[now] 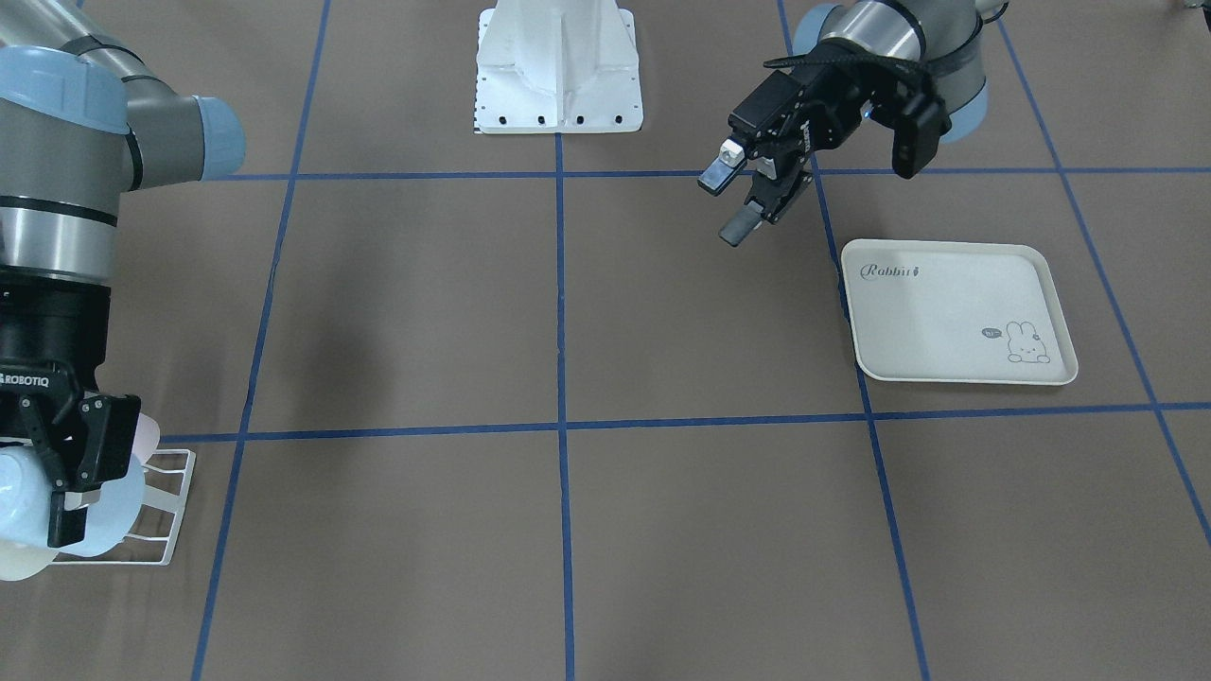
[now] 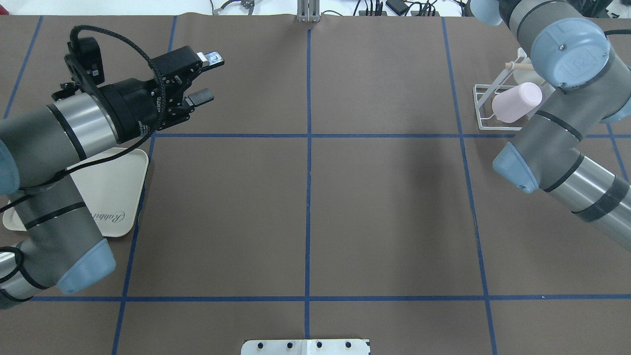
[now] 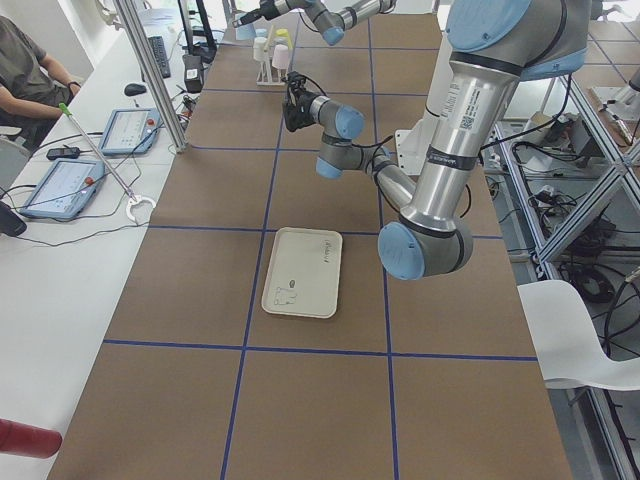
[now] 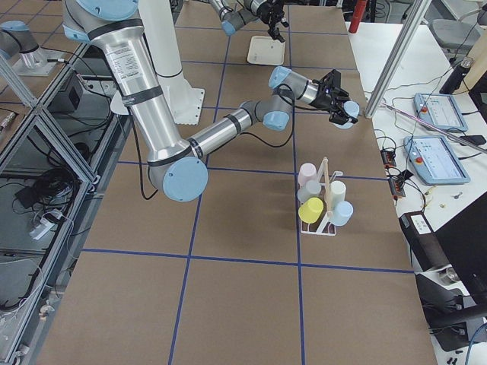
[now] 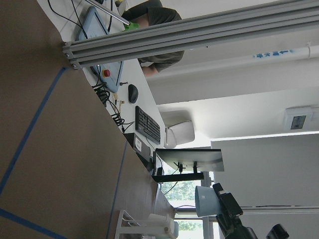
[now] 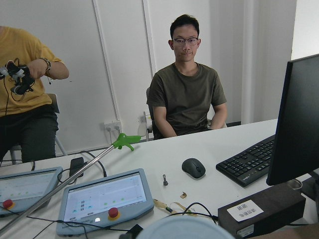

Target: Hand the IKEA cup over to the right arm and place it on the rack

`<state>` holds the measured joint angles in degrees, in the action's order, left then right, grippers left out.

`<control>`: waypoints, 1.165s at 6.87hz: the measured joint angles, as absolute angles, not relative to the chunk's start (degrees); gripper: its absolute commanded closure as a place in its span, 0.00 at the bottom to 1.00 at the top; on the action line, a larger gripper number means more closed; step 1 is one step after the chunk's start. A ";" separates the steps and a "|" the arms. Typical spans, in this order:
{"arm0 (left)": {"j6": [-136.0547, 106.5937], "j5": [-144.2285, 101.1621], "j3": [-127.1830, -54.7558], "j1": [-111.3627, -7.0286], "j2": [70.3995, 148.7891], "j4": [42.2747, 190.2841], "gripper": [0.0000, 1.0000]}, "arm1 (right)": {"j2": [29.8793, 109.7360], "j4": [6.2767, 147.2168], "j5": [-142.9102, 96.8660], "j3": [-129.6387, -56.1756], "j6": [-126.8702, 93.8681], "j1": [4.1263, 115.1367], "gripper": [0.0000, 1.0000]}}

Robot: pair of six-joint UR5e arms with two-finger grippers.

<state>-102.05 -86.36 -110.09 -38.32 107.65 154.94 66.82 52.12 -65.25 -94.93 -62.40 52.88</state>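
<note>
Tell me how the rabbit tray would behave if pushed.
The tray lies flat and low, so it would probably slide rather than tip. It looks thin and empty, so likely light. Its shallow rim offers little to grip.

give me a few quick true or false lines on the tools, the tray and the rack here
1. The left tool is open and holds nothing. True.
2. The cream rabbit-printed tray has a cup on it. False: its surface is bare.
3. The right tool grips a pale blue plastic cup. True.
4. The white wire rack carries no cups. False: several already sit on it, among them a pink cup.
</note>
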 measured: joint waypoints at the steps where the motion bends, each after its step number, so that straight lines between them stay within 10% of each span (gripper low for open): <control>1: -97.91 -88.68 -112.21 -39.85 106.91 149.77 0.00 | 67.63 52.94 -64.93 -94.48 -59.66 53.45 1.00; 8: -80.79 -93.42 -116.42 -43.72 97.78 143.00 0.00 | 69.27 49.18 -65.18 -84.81 -51.51 53.97 1.00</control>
